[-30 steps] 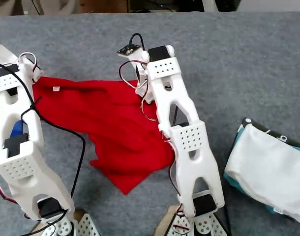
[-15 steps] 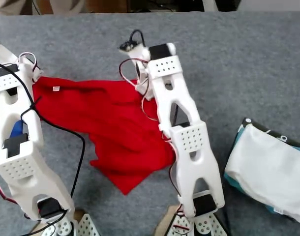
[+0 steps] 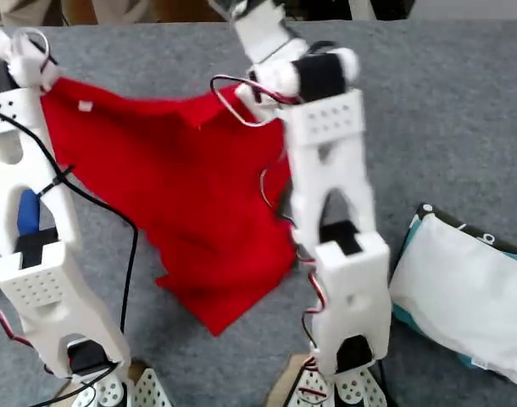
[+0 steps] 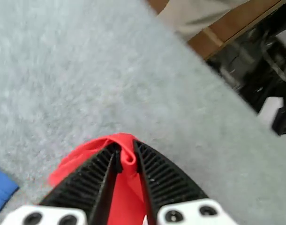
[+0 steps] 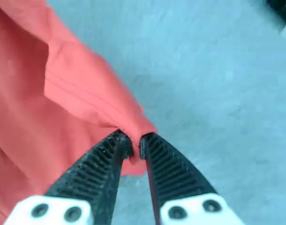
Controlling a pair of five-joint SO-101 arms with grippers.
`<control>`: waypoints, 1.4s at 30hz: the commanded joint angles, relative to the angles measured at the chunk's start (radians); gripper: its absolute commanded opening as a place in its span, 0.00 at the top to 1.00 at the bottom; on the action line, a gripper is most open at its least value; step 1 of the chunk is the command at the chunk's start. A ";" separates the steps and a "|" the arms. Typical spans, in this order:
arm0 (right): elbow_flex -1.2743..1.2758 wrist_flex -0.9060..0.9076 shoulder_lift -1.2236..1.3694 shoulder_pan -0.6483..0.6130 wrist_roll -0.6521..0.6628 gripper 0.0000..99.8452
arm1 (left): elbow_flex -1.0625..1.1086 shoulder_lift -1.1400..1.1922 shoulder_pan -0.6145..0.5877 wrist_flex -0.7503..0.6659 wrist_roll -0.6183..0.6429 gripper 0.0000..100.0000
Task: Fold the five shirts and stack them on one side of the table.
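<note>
Pinching limp red shirt (image 3: 182, 195), ribbed black fingers (image 4: 94, 178), felt table (image 3: 428, 110)

The red shirt (image 3: 182, 212) on the left half of the table is one plain, solid colour, with a small white tag (image 3: 86, 106) near its far left corner. The table (image 3: 445, 110) is mottled grey felt. At the right edge a plain white folded shirt (image 3: 470, 297) lies over a teal shirt (image 3: 407, 246). A strip of blue cloth (image 3: 25, 216) shows at the left edge. The left arm (image 3: 38, 288) and right arm (image 3: 352, 280) are white, and a black cable (image 3: 131, 254) runs beside the left arm. The left gripper (image 4: 126, 151) and right gripper (image 5: 132, 143) have black ribbed fingers on white bases.
</note>
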 commanded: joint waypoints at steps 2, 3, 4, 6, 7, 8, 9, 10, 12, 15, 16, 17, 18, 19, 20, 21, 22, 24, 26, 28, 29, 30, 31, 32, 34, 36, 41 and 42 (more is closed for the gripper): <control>-0.077 0.005 -0.246 0.085 -0.009 0.99 | -0.356 -0.013 0.020 0.178 -0.089 0.98; -0.088 0.002 -0.289 0.094 -0.008 0.99 | -0.410 -0.013 0.023 0.207 -0.109 0.98; -0.102 -0.003 -0.329 0.102 -0.008 0.99 | -0.460 -0.018 0.023 0.239 -0.124 0.98; -0.128 -0.017 -0.407 0.113 -0.008 0.99 | -0.557 -0.022 0.026 0.296 -0.150 0.98; -0.139 -0.023 -0.444 0.113 -0.008 0.99 | -0.614 -0.022 0.035 0.328 -0.172 0.98; -0.145 -0.031 -0.481 0.113 -0.008 0.99 | -0.672 -0.022 0.043 0.365 -0.201 0.98; -0.147 -0.038 -0.516 0.113 -0.008 0.99 | -0.729 -0.022 0.048 0.402 -0.233 0.98; -0.150 -0.044 -0.552 0.113 -0.008 0.99 | -0.761 -0.022 0.051 0.430 -0.262 0.98; -0.145 -0.060 -0.613 0.114 -0.008 0.99 | -0.746 -0.036 0.043 0.430 -0.292 0.98; -0.145 -0.071 -0.682 0.114 -0.008 0.99 | -0.726 -0.137 0.002 0.430 -0.296 0.98; -0.145 -0.077 -0.702 0.114 -0.009 1.00 | -0.700 -0.174 -0.012 0.430 -0.296 0.98; -0.145 -0.080 -0.719 0.114 -0.009 1.00 | -0.672 -0.214 -0.020 0.430 -0.296 0.98; -0.145 -0.092 -0.734 0.114 -0.012 1.00 | -0.644 -0.262 -0.025 0.430 -0.298 0.98; -0.150 -0.107 -0.750 0.114 -0.011 1.00 | -0.614 -0.311 -0.028 0.430 -0.299 0.98; -0.148 -0.126 -0.765 0.114 -0.011 1.00 | -0.578 -0.360 -0.037 0.430 -0.305 0.98; -0.150 -0.143 -0.783 0.116 -0.011 1.00 | -0.534 -0.410 -0.048 0.430 -0.318 0.98; -0.148 -0.160 -0.803 0.116 -0.009 1.00 | -0.486 -0.460 -0.058 0.430 -0.328 0.98; -0.143 -0.187 -0.842 0.148 -0.002 1.00 | -0.387 -0.562 -0.069 0.430 -0.347 0.98; -0.143 -0.198 -0.871 0.189 0.032 1.00 | -0.278 -0.662 -0.084 0.430 -0.361 0.98; -0.143 -0.203 -0.898 0.214 0.043 1.00 | -0.160 -0.762 -0.109 0.430 -0.376 0.98; -0.143 -0.198 -0.911 0.222 0.044 1.00 | -0.097 -0.808 -0.121 0.430 -0.381 0.98; -0.143 -0.193 -0.921 0.222 0.043 1.00 | -0.028 -0.858 -0.130 0.428 -0.388 0.98; -0.143 -0.189 -0.935 0.220 0.044 1.00 | 0.040 -0.906 -0.137 0.428 -0.397 0.98; -0.143 -0.186 -0.947 0.219 0.044 1.00 | 0.106 -0.955 -0.138 0.428 -0.407 0.98; -0.143 -0.181 -0.969 0.219 0.044 1.00 | 0.221 -1.053 -0.137 0.427 -0.422 0.98; -0.142 -0.170 -0.987 0.223 0.046 0.99 | 0.299 -1.161 -0.130 0.427 -0.419 0.98; -0.137 -0.051 -1.006 0.220 0.080 0.99 | 0.509 -1.392 -0.130 0.425 -0.419 0.98; -0.122 -0.032 -1.007 0.219 0.083 0.99 | 0.563 -1.428 -0.130 0.425 -0.419 0.98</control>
